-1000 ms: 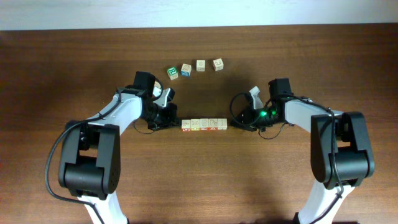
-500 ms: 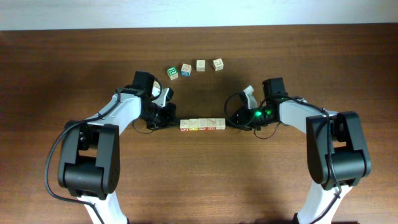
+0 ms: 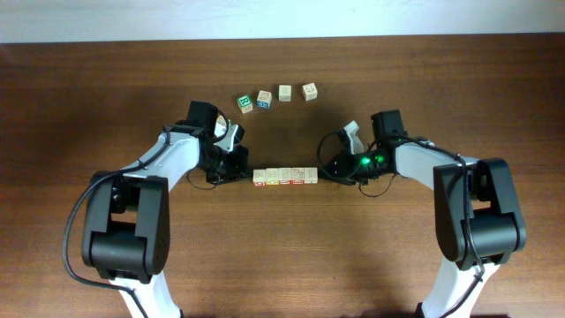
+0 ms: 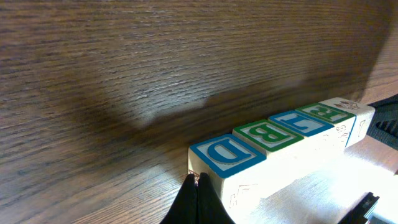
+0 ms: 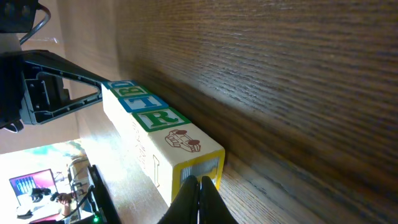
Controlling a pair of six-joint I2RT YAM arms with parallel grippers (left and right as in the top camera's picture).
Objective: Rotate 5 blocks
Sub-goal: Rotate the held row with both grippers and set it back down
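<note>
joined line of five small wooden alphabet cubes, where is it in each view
Overhead: the joined line of five pale wooden alphabet cubes lies at centre, level.
Left wrist: lower right, running diagonally away.
Right wrist: left of centre, running up-left.
Shared landmark: the end cube with a brown drawing, rightmost overhead, farthest in left wrist, nearest in right wrist.

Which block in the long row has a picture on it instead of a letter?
The end block by the right hand. It shows a brown drawing where the other four blocks show D, B, T and R.
</note>
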